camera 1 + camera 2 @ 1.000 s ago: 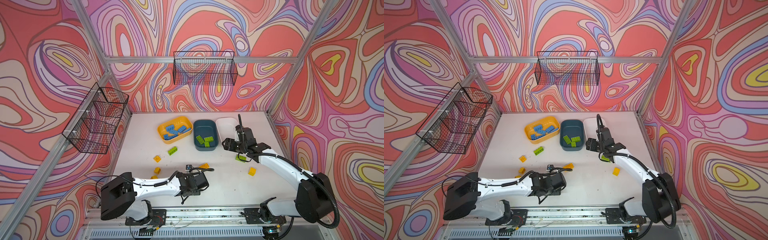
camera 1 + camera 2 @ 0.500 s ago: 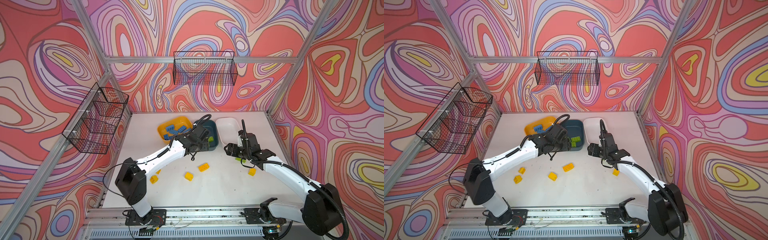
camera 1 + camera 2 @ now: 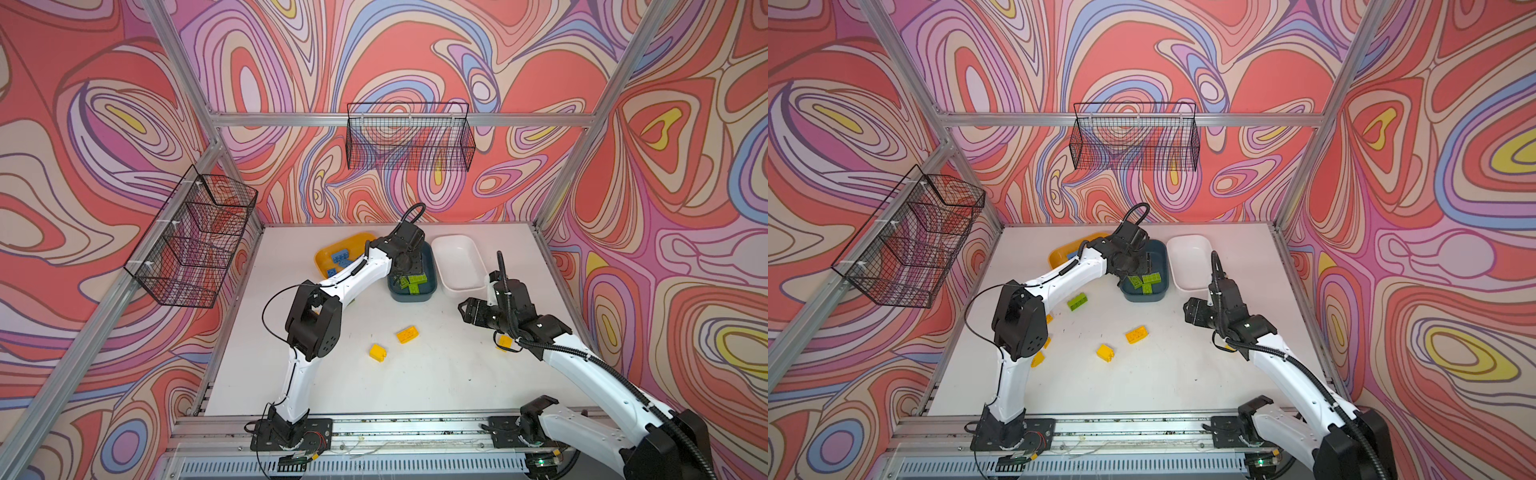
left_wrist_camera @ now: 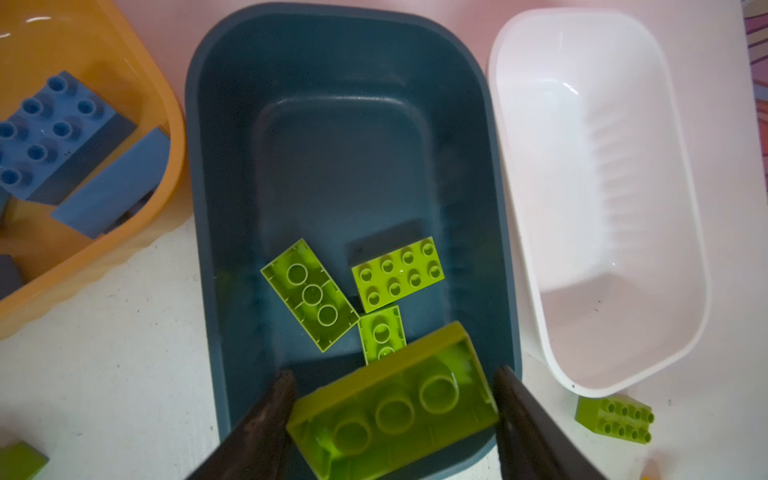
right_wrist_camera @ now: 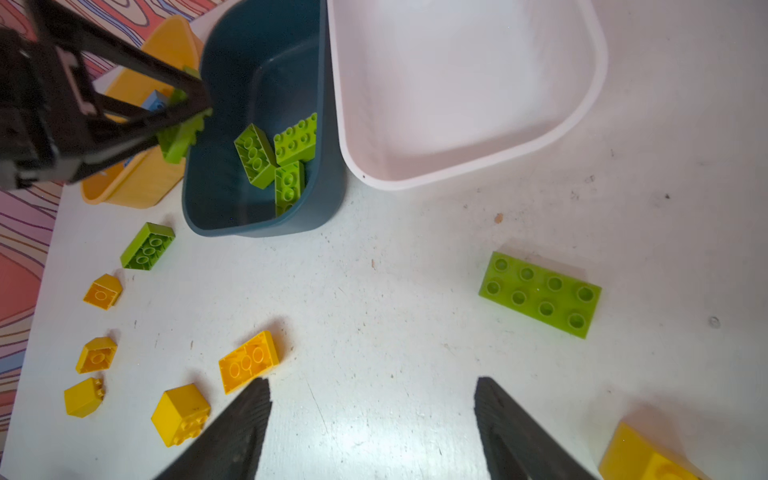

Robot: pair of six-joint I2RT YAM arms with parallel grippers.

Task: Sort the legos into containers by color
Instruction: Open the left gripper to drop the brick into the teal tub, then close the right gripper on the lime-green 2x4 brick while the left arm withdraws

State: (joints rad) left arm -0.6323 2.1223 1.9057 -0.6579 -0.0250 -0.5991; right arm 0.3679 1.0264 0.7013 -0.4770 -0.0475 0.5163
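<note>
My left gripper [image 4: 395, 372] hangs over the teal tub [image 4: 340, 166], jaws clamped on the two ends of a lime green brick [image 4: 395, 411], which is underside up and a little tilted. Three green bricks [image 4: 309, 295] lie bunched on the tub's floor below it, at the end nearer the arm bases.

The yellow tub [image 4: 104, 41] holds the blue bricks [image 4: 50, 133] (my arm hides part of it from above, so I cannot count them). I see no blue on the table [image 5: 395, 257], so I judge blue finished.

Green is partly done. Besides the one I am carrying, a studs-up green brick [image 5: 540, 293] lies flat near my right gripper [image 5: 372, 381], and a green brick [image 5: 147, 246] sits on its side just beside the teal tub's corner.

Yellow is not yet started. The white tub [image 5: 457, 83] is empty, and I count six yellow bricks [image 5: 248, 360] on the table: five in a loose group and one apart, on the right arm's side.

The right gripper hovers over bare table, jaws apart, nothing between them. I put the job at a little under half.
</note>
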